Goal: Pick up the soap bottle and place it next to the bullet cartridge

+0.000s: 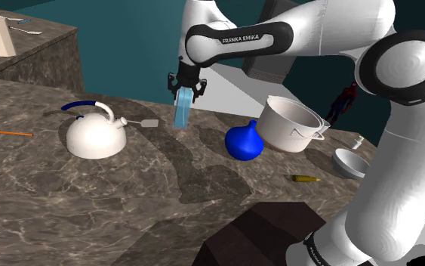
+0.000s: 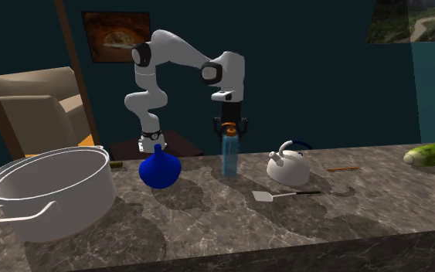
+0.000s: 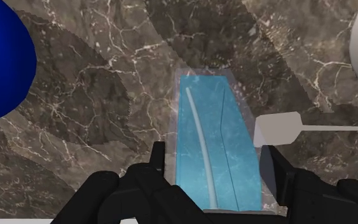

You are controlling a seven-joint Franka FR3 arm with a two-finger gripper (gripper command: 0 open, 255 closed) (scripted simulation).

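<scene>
The soap bottle (image 1: 181, 110) is a tall, clear light-blue bottle with an orange cap, and it hangs upright just above the marble counter (image 1: 90, 204). My gripper (image 1: 186, 89) is shut on its top from above. In the second exterior view the soap bottle (image 2: 229, 156) hangs under the gripper (image 2: 229, 128), between the blue vase and the kettle. In the wrist view the soap bottle (image 3: 217, 149) is clasped between the fingers (image 3: 159, 159). The bullet cartridge (image 1: 303, 178), small and brass-coloured, lies on the counter near the stand, well away from the bottle; the bullet cartridge (image 2: 117, 164) lies in front of the pot.
A blue vase (image 1: 243, 141) and a big white pot (image 1: 294, 125) stand between the bottle and the cartridge. A white kettle (image 1: 95, 133) and a spatula (image 1: 144, 122) lie by the bottle. A white bowl (image 1: 350, 162) sits beyond the cartridge. An orange pencil (image 1: 3, 132) lies at the shoulder view's left.
</scene>
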